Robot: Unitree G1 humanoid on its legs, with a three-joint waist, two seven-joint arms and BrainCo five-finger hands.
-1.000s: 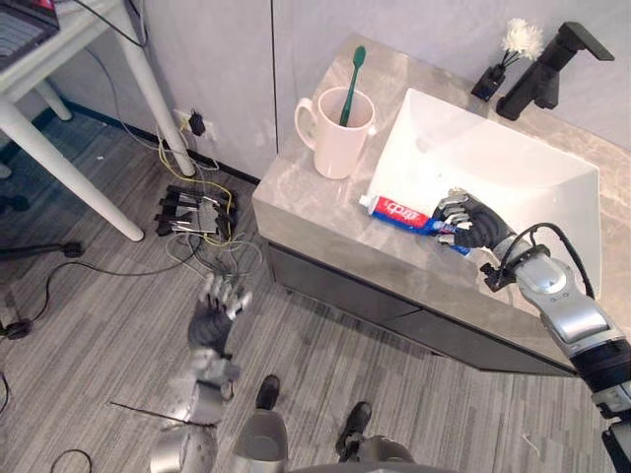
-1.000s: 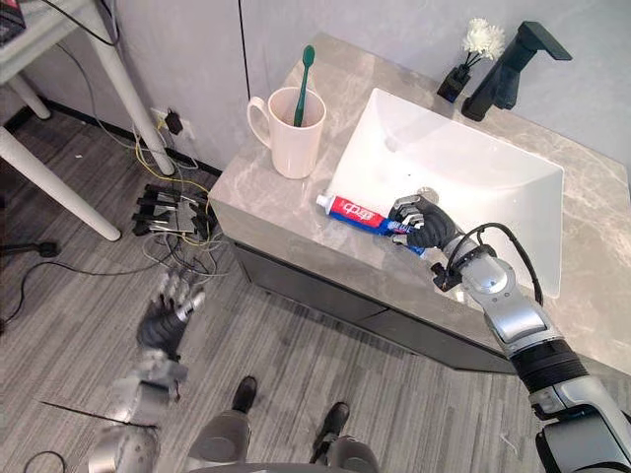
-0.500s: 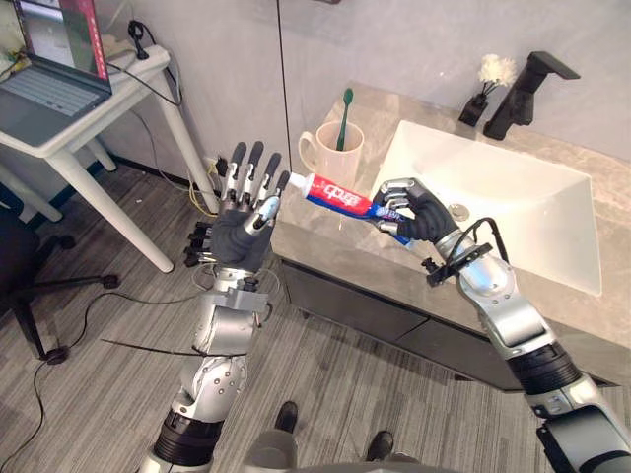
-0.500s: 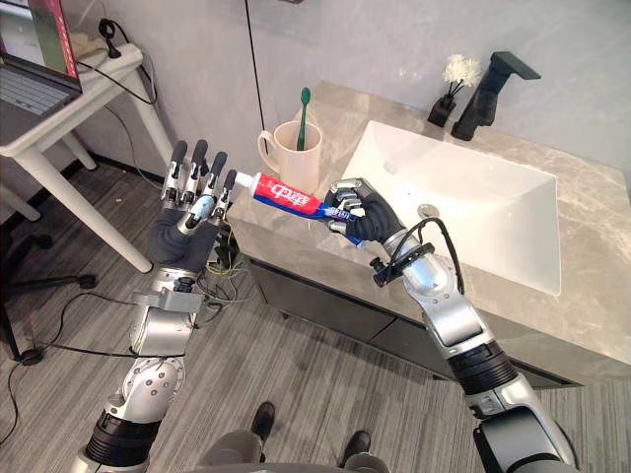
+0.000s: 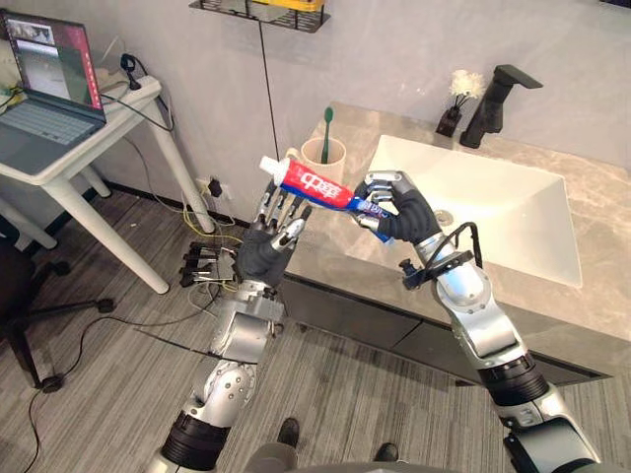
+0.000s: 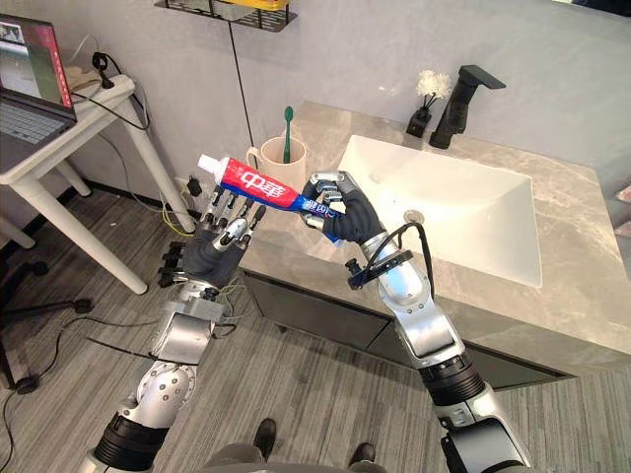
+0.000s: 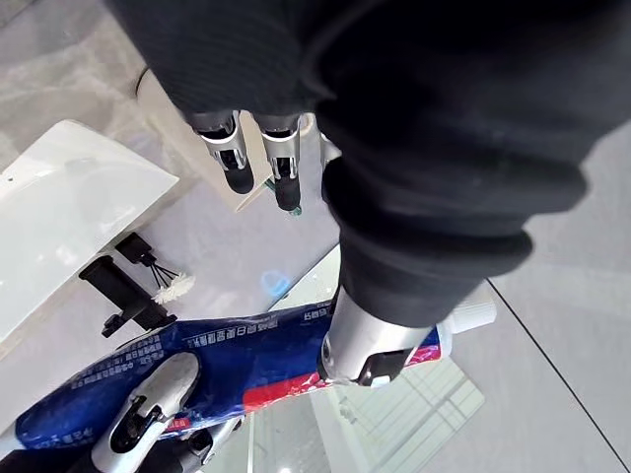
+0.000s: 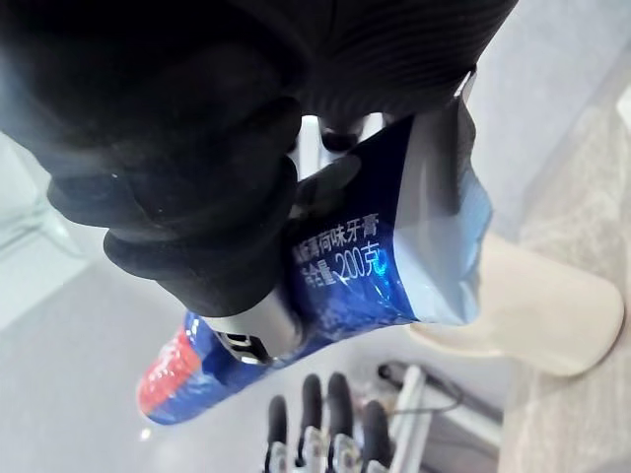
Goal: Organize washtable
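Grey stone-look countertop (image 5: 596, 315) spans the washtable, with a white sink (image 5: 493, 212) sunk into it, a black faucet (image 5: 491, 97) at the rear edge and a small black vase of white flowers (image 5: 455, 104) just beside the faucet. A cream mug (image 6: 279, 166) stands near the rear left corner with a green toothbrush (image 5: 326, 126) upright inside. The right hand (image 5: 399, 209) has its fingers curled round the flat crimped end of a red, white and blue toothpaste tube (image 5: 314, 183), which hangs in the air over the countertop's left edge, clear of the surface, its white cap pointing toward the robot's left. The left hand (image 5: 264, 254) is raised off that left edge, palm up and fingers straight, their dark tips just beneath the tube's cap end (whether they touch it cannot be told). Away to the left, a white desk (image 5: 74, 148) carries an open laptop (image 5: 44, 89) above grey plank flooring (image 5: 108, 394).
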